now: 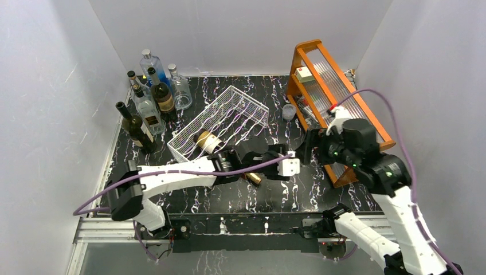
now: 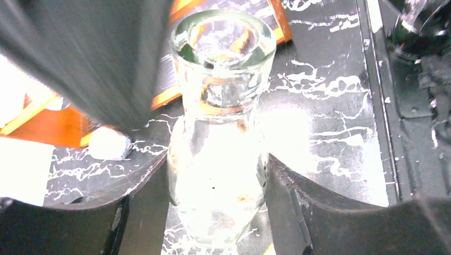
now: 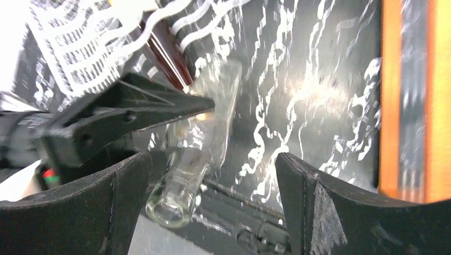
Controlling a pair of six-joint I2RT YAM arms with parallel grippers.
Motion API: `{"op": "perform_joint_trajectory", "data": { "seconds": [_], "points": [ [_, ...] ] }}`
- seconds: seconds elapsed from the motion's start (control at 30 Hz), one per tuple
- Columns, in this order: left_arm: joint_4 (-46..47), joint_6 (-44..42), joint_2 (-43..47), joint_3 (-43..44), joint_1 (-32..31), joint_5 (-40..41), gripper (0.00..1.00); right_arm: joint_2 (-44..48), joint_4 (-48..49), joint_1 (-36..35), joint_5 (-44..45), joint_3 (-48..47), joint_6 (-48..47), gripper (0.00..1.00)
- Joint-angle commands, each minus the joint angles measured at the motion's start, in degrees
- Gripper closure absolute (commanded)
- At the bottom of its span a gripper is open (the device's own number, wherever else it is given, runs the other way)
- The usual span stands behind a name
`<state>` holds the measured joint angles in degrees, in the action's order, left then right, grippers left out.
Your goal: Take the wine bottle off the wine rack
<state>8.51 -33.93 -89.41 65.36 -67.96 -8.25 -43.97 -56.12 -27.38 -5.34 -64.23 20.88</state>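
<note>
Left wrist view shows the left pincer point(image 2: 218, 183) clamped on a clear glass vessel, one finger pressed to each side. From above, the wine bottle's labelled body lies at the near end of the white wine rack point(image 1: 246, 100). Its neck juts out over the black marbled tabletop point(image 1: 229, 200). The right pincer point(image 3: 213, 164) hangs just beside it, fingers wide apart and gripping nothing. An orange frame point(image 1: 304, 57) stands behind it.
</note>
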Motion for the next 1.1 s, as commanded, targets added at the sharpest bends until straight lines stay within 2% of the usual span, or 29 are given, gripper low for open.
{"op": "perform_joint_trajectory", "data": {
  "seconds": [0.0, 0.1, 0.2, 0.37, 0.47, 0.6, 0.93, 1.07],
  "points": [
    [1.13, 5.99, 8.41, -1.41, 0.38, 2.42, 0.81, 3.68, 0.52, -0.29, 5.28, -11.87, -0.24, 0.02],
    [-3.53, 11.42, 9.68, 1.35, 0.44, 6.03, 0.8, 7.31, 3.54, -0.29, 7.25, -13.55, -0.4, 0.02],
    [-9.73, 14.35, 10.57, 3.76, 0.55, 9.59, 0.83, 10.16, 5.83, -0.31, 8.47, -13.48, 0.06, 0.02],
    [-9.83, 18.02, 17.29, 3.04, 2.63, 15.63, 0.82, 12.1, 6.42, -0.27, 10.43, -10.01, 1.25, 0.02],
    [-12.32, 20.45, 20.35, 5.52, 7.1, 16.6, 0.8, 11.53, 6.52, -0.31, 8.87, -8.13, 1.64, 0.02],
    [-16.99, 27.04, 22.04, 10.72, 16.64, 15.04, 0.77, 10.86, 7.56, -0.29, 7.47, -6.19, 1.63, 0.02],
    [-23.14, 25.91, 20.86, 21.08, 29.74, 19.3, 0.71, 9.96, 9.04, -0.31, 6.21, -3.8, 1.95, 0.02],
    [-20.63, 27.12, 20.97, 21.15, 36.3, 20.01, 0.72, 8.32, 9.44, -0.29, 4.81, -3.52, 2.14, 0.02]
  ]
}}
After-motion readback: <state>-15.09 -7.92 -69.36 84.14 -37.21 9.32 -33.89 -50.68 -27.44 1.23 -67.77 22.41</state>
